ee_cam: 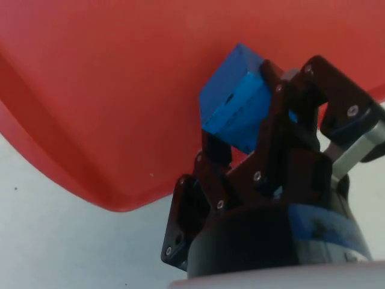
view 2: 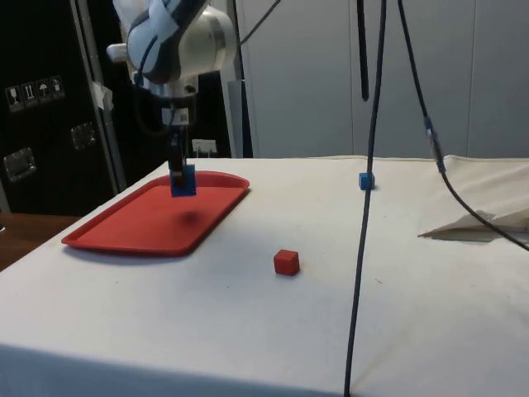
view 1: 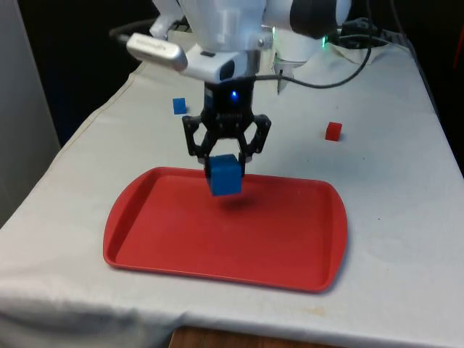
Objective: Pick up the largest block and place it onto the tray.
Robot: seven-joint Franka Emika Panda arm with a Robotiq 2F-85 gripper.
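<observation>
In the front view the pincer point(view 1: 225, 168) hangs above the far edge of the red tray point(view 1: 181, 246), its two fingers clamped on the large blue block point(view 1: 225, 175). The block is clear of the tray floor, with its shadow just beneath. A small blue block point(view 1: 179, 106) lies on the bench point(view 1: 406, 217) beyond the tray, and a small red block point(view 1: 333, 131) sits off the tray's far corner at the front view's right.

In the side view the pincer point(view 2: 178, 178) holds the large blue block point(view 2: 183, 180) over the tray point(view 2: 140, 227); the small red block point(view 2: 286, 262) rests on the bench near the tray, and the small blue block point(view 2: 366, 180) is well apart from it.

In the wrist view the fingers point(ee_cam: 274, 129) grip the large blue block point(ee_cam: 234, 108) over the tray point(ee_cam: 120, 90).
</observation>
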